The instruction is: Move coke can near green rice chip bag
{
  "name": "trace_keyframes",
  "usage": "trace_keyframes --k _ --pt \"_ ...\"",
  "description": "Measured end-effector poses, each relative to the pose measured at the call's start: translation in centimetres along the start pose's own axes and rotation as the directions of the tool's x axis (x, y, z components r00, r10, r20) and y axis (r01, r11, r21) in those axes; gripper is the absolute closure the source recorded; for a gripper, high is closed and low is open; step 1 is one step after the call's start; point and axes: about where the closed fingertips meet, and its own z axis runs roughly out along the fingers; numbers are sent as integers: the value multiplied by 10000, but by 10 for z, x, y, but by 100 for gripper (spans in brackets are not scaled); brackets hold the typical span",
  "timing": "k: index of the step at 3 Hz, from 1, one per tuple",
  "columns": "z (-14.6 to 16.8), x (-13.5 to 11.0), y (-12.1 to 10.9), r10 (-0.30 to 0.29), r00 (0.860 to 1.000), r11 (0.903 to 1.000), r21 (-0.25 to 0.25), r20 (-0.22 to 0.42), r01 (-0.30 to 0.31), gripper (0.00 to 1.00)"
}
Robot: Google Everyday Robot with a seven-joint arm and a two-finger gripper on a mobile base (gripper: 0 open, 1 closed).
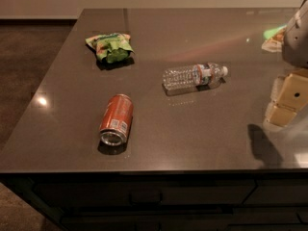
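- Here, we see the gripper (287,101) at the right edge of the view, hanging over the right side of the counter (202,138), partly cut off by the frame.
- We cannot tell whether its jaws are released or clenched; only pale tan blocks show there.
- The gripper touches none of the things on the counter and is well apart from the can (116,119).
- The can lies on its side at the front left of the counter, near the front edge. One silver end faces us, and a white label patch sits just behind that end.
- The bag (110,46) lies flat toward the back left, behind the can and well apart from it.
- A bottle (194,75) lies on its side near the middle, cap pointing right, between the can's side of the counter and the gripper.
- A dark shadow (262,146) falls on the counter at the front right, below the gripper.
- At the back right, something green and pale (273,36) shows partly behind the arm; we cannot tell what it is.
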Motion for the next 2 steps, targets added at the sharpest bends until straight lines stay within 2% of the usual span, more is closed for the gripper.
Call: trace_keyframes --k 1,2 --pt "0 0 0 -3 10000 10000 -1 1 3 0" --pt "11 -28 -4 -768 9965 9969 -127 337 772 0"
